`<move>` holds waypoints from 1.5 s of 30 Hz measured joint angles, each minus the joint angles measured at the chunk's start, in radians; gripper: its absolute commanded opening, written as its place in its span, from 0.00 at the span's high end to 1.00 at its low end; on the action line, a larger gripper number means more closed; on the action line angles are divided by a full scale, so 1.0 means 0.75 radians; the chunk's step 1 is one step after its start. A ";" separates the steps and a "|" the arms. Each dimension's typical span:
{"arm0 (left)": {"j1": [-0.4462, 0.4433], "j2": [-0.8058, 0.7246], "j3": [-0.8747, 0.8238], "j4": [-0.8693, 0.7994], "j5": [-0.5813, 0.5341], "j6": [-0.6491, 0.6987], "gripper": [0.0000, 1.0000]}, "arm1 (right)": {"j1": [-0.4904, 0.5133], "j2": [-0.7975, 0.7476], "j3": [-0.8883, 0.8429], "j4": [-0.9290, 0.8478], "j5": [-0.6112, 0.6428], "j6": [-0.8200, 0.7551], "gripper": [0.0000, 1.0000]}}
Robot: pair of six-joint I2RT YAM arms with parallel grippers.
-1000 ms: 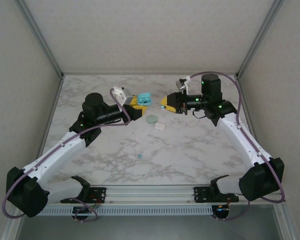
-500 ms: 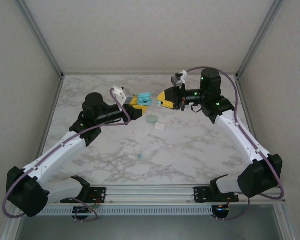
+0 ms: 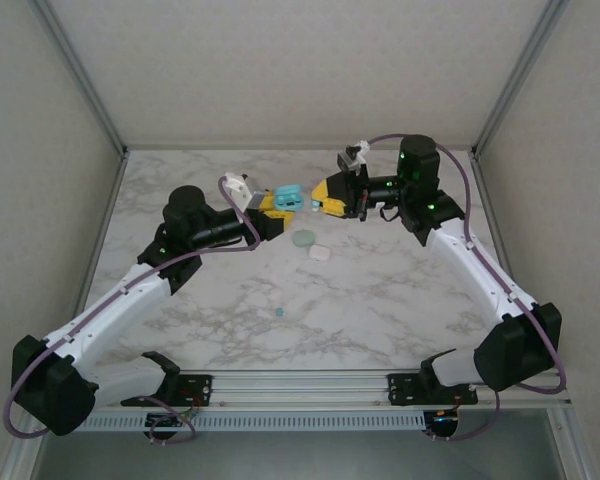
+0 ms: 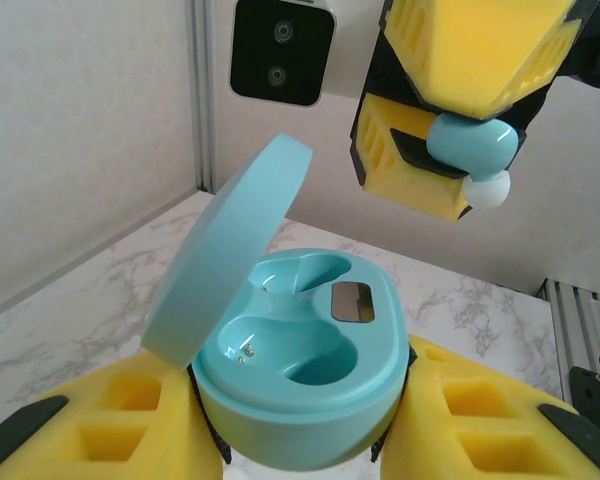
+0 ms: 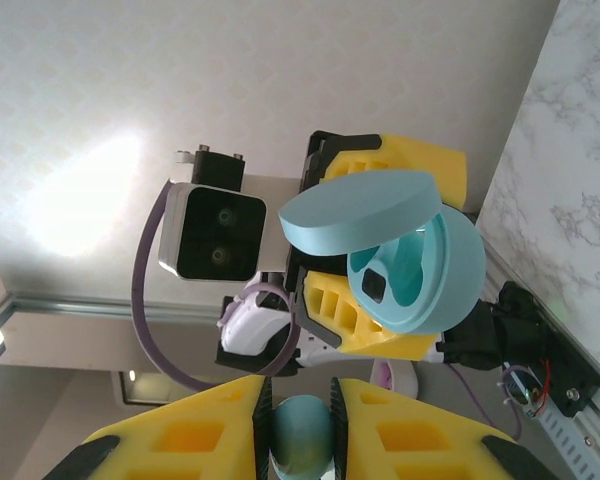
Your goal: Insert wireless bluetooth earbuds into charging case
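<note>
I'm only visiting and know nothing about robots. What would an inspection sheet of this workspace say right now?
Surface: marble table, looks clean.
Job's things: teal case open, both sockets empty; teal bud held near it, not yet inserted; loose bud on the table.
Clutter: green case and white case, close together on the table.
Grippers: left gripper shut on the teal case; right gripper shut on the teal bud.
Cables: lilac cables run along both arms.
Surroundings: pale walls, metal frame; nothing else seen.
</note>
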 measured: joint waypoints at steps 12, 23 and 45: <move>0.000 -0.010 0.000 0.000 0.001 0.001 0.72 | 0.019 0.010 0.008 -0.031 0.015 -0.014 0.75; -0.003 -0.010 -0.001 -0.001 0.011 0.001 0.72 | 0.066 0.014 0.155 -0.392 0.263 -0.452 0.75; -0.022 0.013 0.001 -0.001 0.054 0.015 0.72 | 0.136 -0.013 0.189 -0.477 0.422 -0.723 0.75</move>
